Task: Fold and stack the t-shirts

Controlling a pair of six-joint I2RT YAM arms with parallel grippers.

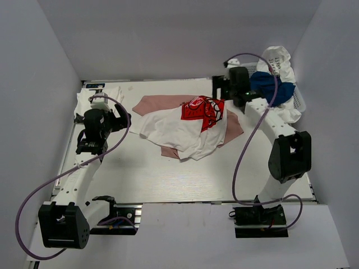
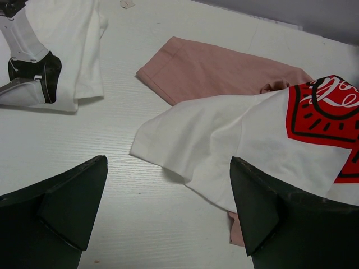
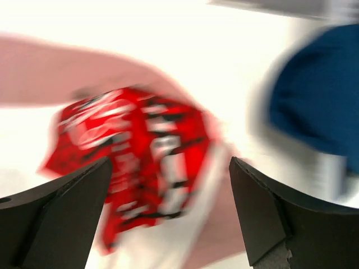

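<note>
Left fingers [image 2: 61, 207] and right fingers [image 3: 263, 213] spread, empty; white tee [image 1: 179, 131] lies crumpled over pink tee [image 1: 160, 103], looks floppy, so pinch its left sleeve hem.

The top view is bright and evenly lit from above. The white worktop [image 1: 168, 179] is close to washed out, the walls read cool grey-lavender, and all is sharp, with the walls leaning at the edges.

The left wrist view is crisp on the pink tee [image 2: 213, 67] and white tee [image 2: 224, 140], which casts a thin soft shadow along its lower hem. The dark jaws at 7 and 5 o'clock look soft.

In the right wrist view, heavy motion blur smears the red print [image 3: 140, 162] and the navy tee [image 3: 314, 106] at 2 o'clock. The top is blown to white.
</note>
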